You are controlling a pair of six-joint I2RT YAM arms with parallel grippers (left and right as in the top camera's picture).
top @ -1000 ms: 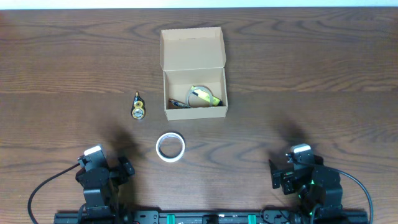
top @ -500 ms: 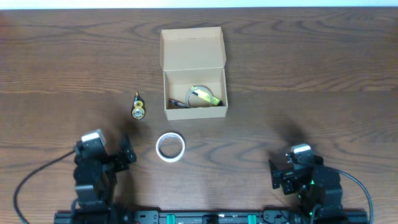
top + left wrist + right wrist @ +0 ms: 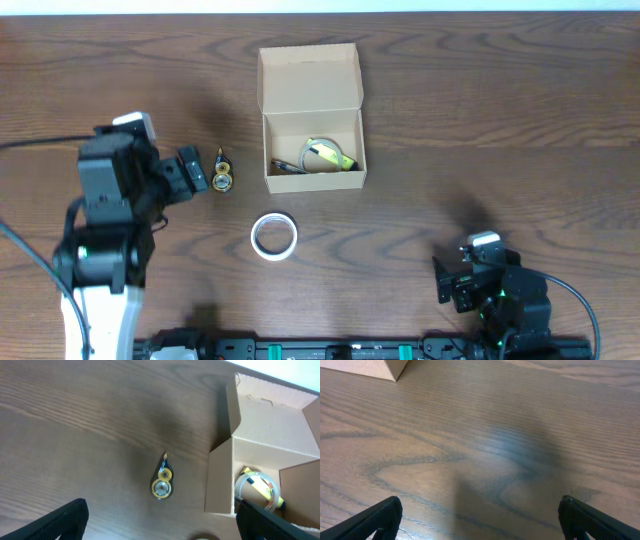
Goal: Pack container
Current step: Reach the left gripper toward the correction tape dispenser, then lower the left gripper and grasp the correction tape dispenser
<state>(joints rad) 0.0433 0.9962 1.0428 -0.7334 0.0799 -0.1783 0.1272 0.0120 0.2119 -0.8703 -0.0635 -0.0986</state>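
The container (image 3: 312, 140) is a tan cardboard box at the table's centre back, with its flap lid (image 3: 308, 78) standing open. Inside it lie a pale ring, a yellow-and-black item and a dark pen. A small yellow-and-black dispenser (image 3: 221, 172) lies on the table left of the box. My left gripper (image 3: 192, 172) hovers just left of the dispenser, open and empty. In the left wrist view, the dispenser (image 3: 162, 484) lies ahead between the fingers (image 3: 65, 520), with the container (image 3: 260, 460) on the right. My right gripper (image 3: 447, 280) rests open at the front right, over bare wood (image 3: 480, 522).
A white tape roll (image 3: 273, 237) lies flat in front of the box, nearer the table's front edge. One corner of the box (image 3: 370, 367) shows at the top left of the right wrist view. The table is dark wood.
My left arm has lifted from the front edge and swung toward the back, ending beside the dispenser. The right arm has not moved. Both grippers stayed open.
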